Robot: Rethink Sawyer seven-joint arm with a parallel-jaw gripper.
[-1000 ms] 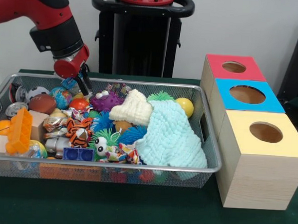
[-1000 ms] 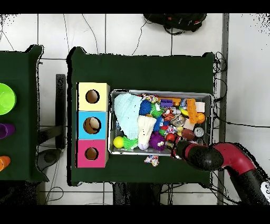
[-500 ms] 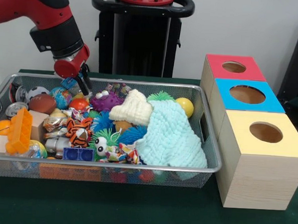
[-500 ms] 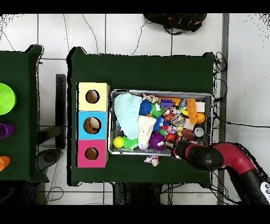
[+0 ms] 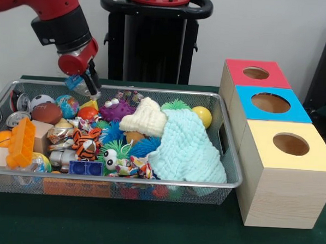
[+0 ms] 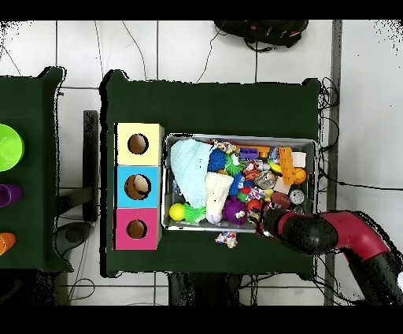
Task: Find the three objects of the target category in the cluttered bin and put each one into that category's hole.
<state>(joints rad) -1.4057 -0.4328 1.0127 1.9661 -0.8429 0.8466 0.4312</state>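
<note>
Front view: the end effector (image 5: 87,85) hangs at the far left rim of the wire bin (image 5: 121,180), just above the clutter, and its fingers are closed narrowly on a small clear plastic bottle with a blue label (image 5: 76,83). The bottle is clear of the bin's contents and is tilted, with its long axis running from upper left to lower right; any print on it is too small to read. No brand, label or writing is legible anywhere in either view. The bin stands on the green worktop (image 5: 146,230) and contains, among other items, a pale aqua knitted cloth (image 5: 187,148) at its right end, a cream knitted cloth (image 5: 145,118) lying against it, a yellow ball (image 5: 202,116) near the far right corner, a purple toy with eyes (image 5: 115,108), a tiger-striped toy (image 5: 87,142), an orange perforated block (image 5: 21,142), a globe ball (image 5: 67,105), a brown ball (image 5: 46,113) and a metal can (image 5: 17,118). To the right of the bin, three wooden boxes stand in a touching row, each with one round hole in its top: red-topped box (image 5: 256,73) farthest, blue-topped box (image 5: 270,103) in the middle, yellow-topped box (image 5: 290,145) nearest. In the overhead view, a small multicoloured item (image 6: 227,239) lies on the worktop outside the bin, just beside its wall.
</note>
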